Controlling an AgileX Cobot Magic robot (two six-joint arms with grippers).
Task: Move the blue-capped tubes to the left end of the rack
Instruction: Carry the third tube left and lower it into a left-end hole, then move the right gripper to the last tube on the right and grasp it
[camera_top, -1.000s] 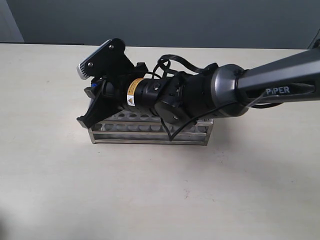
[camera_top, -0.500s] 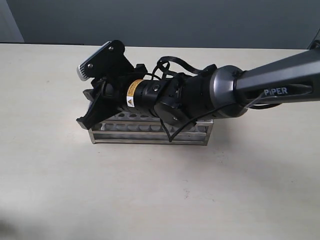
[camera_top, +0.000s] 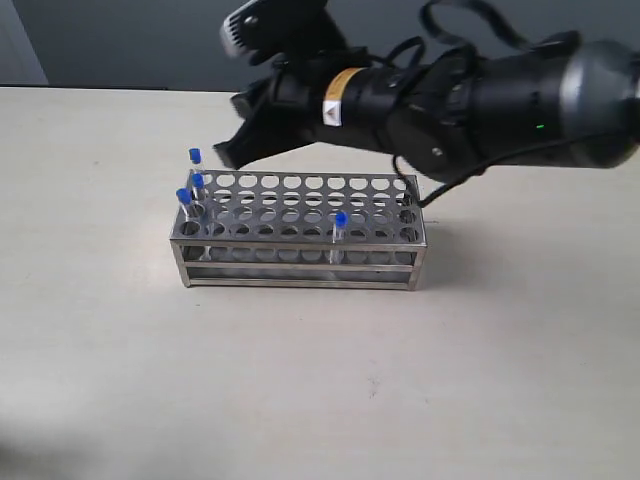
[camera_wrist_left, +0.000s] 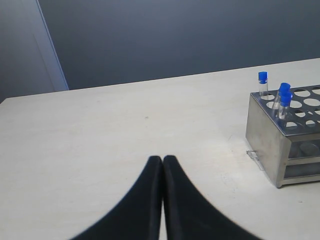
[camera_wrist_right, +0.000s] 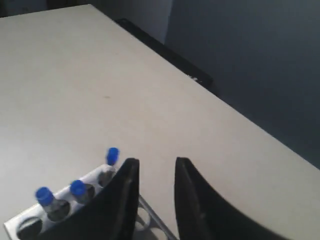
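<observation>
Three blue-capped tubes stand at the left end of the rack, seemingly one per row, and a fourth tube stands in its front row, right of the middle. The right gripper hovers above that left end, jaws parted and empty. The left gripper, off beyond the same end, is pressed together.

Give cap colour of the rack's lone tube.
That cap is bright blue; exterior view shows it best.
</observation>
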